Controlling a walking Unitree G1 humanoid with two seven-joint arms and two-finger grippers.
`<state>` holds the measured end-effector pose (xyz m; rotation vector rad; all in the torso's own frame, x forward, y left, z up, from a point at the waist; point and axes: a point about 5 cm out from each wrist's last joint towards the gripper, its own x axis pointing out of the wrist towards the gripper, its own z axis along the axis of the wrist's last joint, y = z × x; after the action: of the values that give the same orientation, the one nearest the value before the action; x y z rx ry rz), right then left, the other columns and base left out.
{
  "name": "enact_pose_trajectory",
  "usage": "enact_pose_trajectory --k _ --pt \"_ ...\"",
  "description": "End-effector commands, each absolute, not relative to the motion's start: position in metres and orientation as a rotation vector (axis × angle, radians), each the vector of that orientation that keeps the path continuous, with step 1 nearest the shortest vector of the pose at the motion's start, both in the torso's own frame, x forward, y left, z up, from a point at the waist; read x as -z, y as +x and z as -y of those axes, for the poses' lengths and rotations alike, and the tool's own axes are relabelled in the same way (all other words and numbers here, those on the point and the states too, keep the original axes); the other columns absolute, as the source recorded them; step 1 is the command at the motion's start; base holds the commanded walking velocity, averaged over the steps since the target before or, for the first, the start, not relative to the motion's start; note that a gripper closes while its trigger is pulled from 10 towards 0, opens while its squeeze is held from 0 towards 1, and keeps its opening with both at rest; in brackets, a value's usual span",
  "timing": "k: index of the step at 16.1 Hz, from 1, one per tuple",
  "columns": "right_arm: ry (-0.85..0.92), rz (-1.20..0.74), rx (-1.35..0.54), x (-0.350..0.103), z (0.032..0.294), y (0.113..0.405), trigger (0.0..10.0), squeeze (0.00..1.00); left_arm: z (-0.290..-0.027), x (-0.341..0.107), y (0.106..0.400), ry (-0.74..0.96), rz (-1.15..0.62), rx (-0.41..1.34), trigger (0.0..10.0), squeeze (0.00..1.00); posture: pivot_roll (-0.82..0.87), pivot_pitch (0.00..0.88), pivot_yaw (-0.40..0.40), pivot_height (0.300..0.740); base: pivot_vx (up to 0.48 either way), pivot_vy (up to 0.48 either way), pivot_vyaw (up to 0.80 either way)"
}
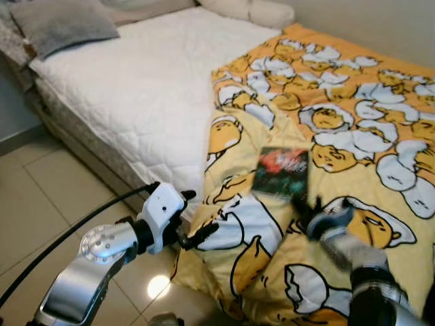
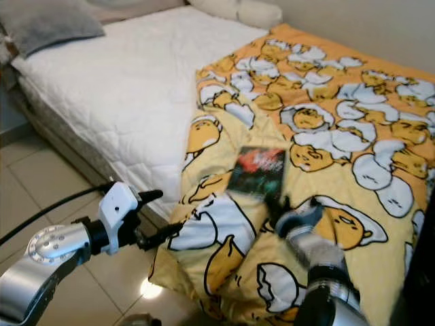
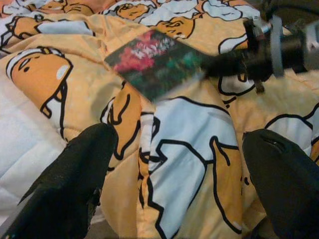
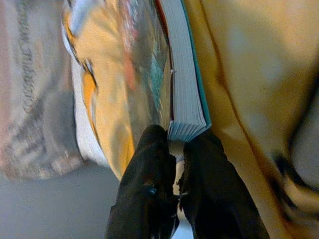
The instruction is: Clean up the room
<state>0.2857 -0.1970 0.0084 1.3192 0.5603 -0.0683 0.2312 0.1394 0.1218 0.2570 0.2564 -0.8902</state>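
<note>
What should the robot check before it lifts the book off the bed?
1. Right gripper shut on the book: no, its fingers only touch the corner of the pages.
2. Grip deep enough to carry the book: cannot tell, only the corner is touched.
3. Book free of the egg-cartoon blanket: cannot tell, folds rise beside it.
4. Left gripper out of the way: ok, open near the bed's edge, apart from the book.
5. Nothing lying on top of the book: ok.

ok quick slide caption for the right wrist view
Right gripper touching the corner of a book lying on the yellow cartoon-print blanket.
</note>
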Motion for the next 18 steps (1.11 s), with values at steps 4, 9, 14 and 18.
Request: enact_pose_trajectory --k 4,9,14,18 --pt "1.163 -0.538 0.057 -0.016 0.186 0.301 10.0 0.00 -0.135 -0.123 0.236 0.276 -0.238 0.906 10.0 0.69 0.17 0.000 -0.058 0.740 0.000 0.000 0.00" --pt "1.166 -0.456 0.061 -0.034 0.183 0.321 10.0 1.00 -0.134 -0.123 0.235 0.280 -0.237 0.900 10.0 0.67 0.18 0.000 -0.072 0.740 0.000 0.000 0.00" --pt "1.216 -0.394 0.130 -0.036 0.181 0.329 10.0 1.00 -0.134 -0.122 0.236 0.274 -0.238 0.890 10.0 0.64 0.18 0.000 -0.071 0.740 0.000 0.000 0.00" --pt "1.249 -0.325 0.163 -0.044 0.172 0.338 10.0 1.00 -0.133 -0.122 0.237 0.275 -0.236 0.886 10.0 0.64 0.19 0.000 -0.072 0.740 0.000 0.000 0.00"
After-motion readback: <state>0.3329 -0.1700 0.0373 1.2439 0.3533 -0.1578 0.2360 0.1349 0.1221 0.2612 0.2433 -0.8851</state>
